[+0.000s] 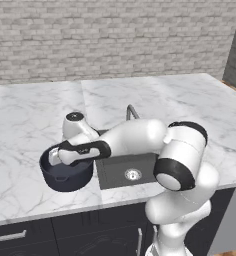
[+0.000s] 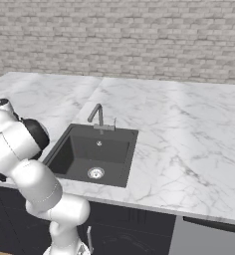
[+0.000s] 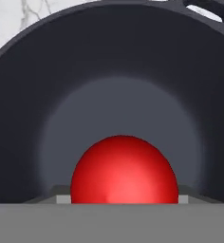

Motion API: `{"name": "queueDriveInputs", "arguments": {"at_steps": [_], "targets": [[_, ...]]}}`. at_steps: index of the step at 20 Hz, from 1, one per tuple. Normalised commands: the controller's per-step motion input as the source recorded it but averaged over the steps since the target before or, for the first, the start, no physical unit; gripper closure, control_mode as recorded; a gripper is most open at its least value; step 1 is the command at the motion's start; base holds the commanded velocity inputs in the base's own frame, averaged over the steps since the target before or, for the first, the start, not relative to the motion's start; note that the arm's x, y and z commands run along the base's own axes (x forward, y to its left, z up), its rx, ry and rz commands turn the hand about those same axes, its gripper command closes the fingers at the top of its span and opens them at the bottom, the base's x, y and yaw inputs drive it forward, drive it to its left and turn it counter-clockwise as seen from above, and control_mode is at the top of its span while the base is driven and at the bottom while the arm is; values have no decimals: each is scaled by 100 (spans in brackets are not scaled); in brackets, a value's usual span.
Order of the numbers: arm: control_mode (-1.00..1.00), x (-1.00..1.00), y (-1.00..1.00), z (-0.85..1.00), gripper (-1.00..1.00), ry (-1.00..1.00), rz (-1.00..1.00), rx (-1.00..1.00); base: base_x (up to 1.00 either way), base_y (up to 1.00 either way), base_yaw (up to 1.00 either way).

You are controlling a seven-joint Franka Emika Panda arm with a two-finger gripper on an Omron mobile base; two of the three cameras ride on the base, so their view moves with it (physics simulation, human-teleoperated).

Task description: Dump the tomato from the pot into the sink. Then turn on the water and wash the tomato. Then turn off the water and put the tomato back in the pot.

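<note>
The dark grey-blue pot (image 1: 66, 181) stands on the marble counter just left of the sink (image 1: 121, 176). My gripper (image 1: 56, 158) reaches down inside the pot. In the hand view the red tomato (image 3: 124, 172) lies on the pot's floor (image 3: 118, 104), very close. It sits between my fingertips (image 3: 62, 199), which touch its two sides, so my gripper (image 3: 123, 199) is shut on it. One loop handle (image 3: 206, 9) shows on the far rim. The sink (image 2: 77, 152) is dry, with a silver drain (image 2: 95, 173).
The grey faucet (image 2: 96, 114) stands at the sink's back edge with its spout over the basin. White marble counter (image 2: 189, 129) stretches wide to the right of the sink. A brick wall (image 1: 115, 35) runs behind. Dark cabinets lie below the counter.
</note>
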Motion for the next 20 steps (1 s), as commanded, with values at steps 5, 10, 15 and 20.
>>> {"name": "queueDriveInputs", "arguments": {"at_steps": [5,10,15,20], "targets": [[-100,2,0,-26,100,4,0,-5,0,0,0],[-100,11,0,-21,100,6,0,-3,0,0,0],[-100,18,7,-19,-100,10,0,-1,0,0,0],[-100,4,6,-1,-100,4,0,0,0,0,0]]}}
